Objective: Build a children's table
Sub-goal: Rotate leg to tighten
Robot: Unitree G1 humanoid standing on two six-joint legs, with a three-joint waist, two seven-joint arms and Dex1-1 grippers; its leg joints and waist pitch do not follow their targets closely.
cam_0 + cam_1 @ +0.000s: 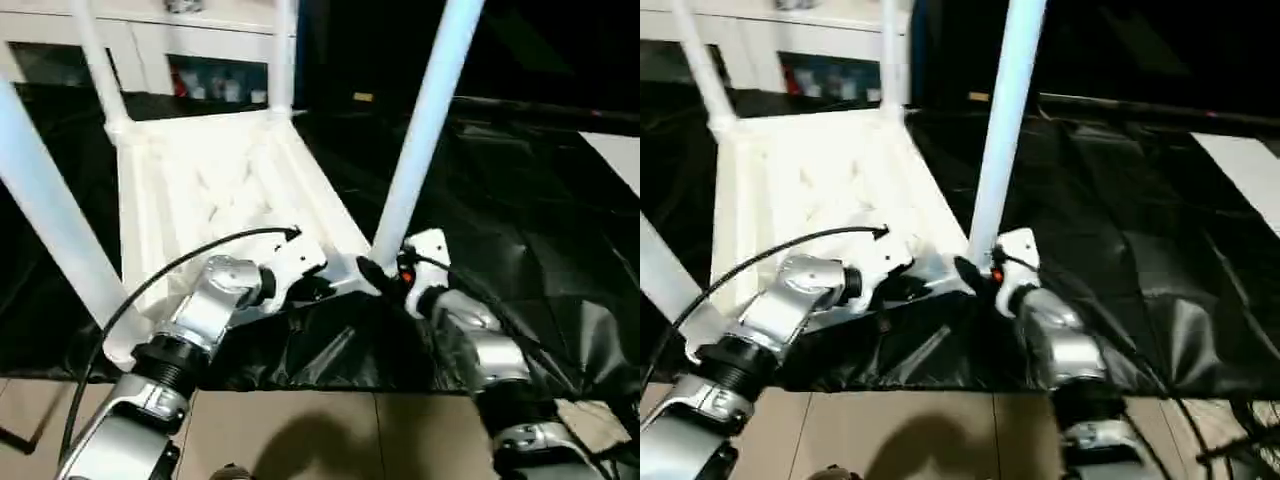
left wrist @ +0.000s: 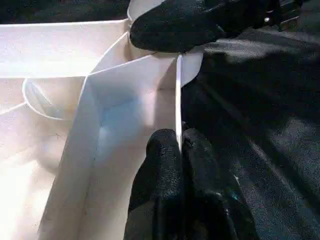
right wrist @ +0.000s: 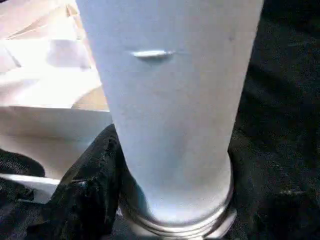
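The table top (image 1: 210, 190) lies upside down on the black sheet (image 1: 520, 230). The left gripper (image 2: 178, 150) pinches its near rim; the right gripper (image 1: 385, 275) holds the upright near-right leg (image 1: 425, 125) at its corner socket.

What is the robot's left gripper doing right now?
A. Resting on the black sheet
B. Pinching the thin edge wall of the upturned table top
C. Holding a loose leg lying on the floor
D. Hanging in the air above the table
B: the left gripper has its black fingers closed on either side of the thin white wall of the table top, near a corner socket.
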